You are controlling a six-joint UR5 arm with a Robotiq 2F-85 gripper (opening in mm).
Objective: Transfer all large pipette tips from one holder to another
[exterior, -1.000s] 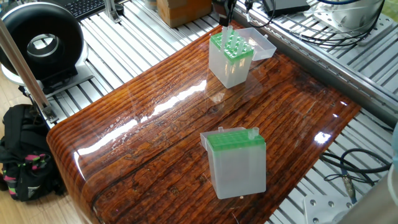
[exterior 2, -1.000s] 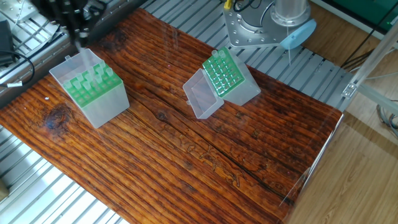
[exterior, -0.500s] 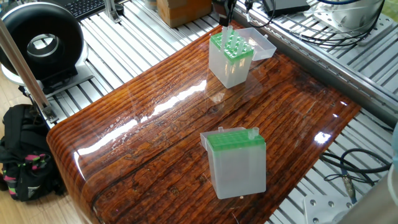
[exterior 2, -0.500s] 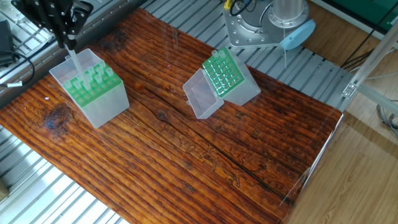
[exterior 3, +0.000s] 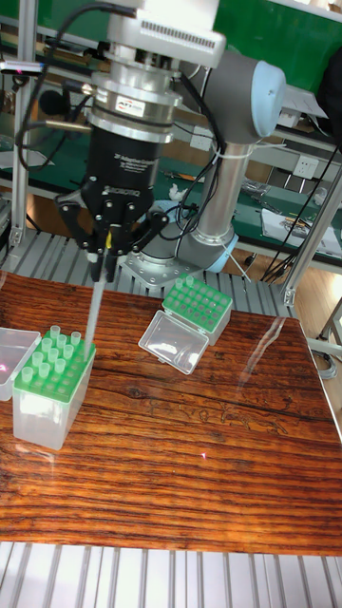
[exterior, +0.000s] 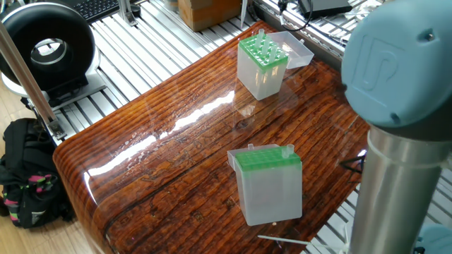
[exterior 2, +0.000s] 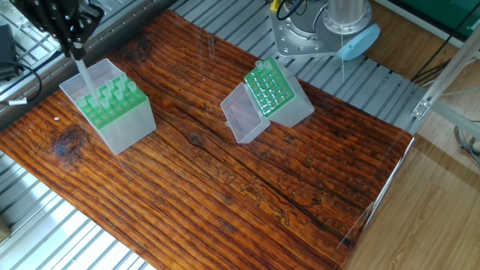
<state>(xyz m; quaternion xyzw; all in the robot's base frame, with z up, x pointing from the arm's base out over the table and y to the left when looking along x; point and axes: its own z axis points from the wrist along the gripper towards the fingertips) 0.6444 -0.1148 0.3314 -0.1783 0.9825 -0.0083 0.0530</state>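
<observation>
**Tip hanging over the left-hand rack**

While the gripper (exterior 3: 107,255) is hanging at the upper left of the tall fixed view, its fingers are pinching the top of 1 large pipette tip (exterior 3: 93,313), which is pointing down, slightly tilted, toward the holder (exterior 3: 52,388) at the left edge of that picture. Whether the tip is being lifted out or lowered in, I cannot tell from where I am standing; its lower end is hanging above the green top plate, clear of the heads of the other tips (exterior 3: 57,353) standing in the rack. Going by the task, I am judging this as 1 transfer in hand among many.

Over in the other fixed view, the gripper (exterior 2: 73,46) is showing at the upper left, with the tip (exterior 2: 85,75) running down to the holder (exterior 2: 109,111). A second holder (exterior 2: 277,94) is lying near the top centre, with a clear lid (exterior 2: 241,120) hinged open beside it, well apart from the first.

Next, the move is calling for a straight vertical path, so the slim tube is not scraping its neighbours or catching the plate.

Above the wrist, the arm is rising steeply, its grey elbow (exterior 3: 249,95) bending at the upper right.
</observation>
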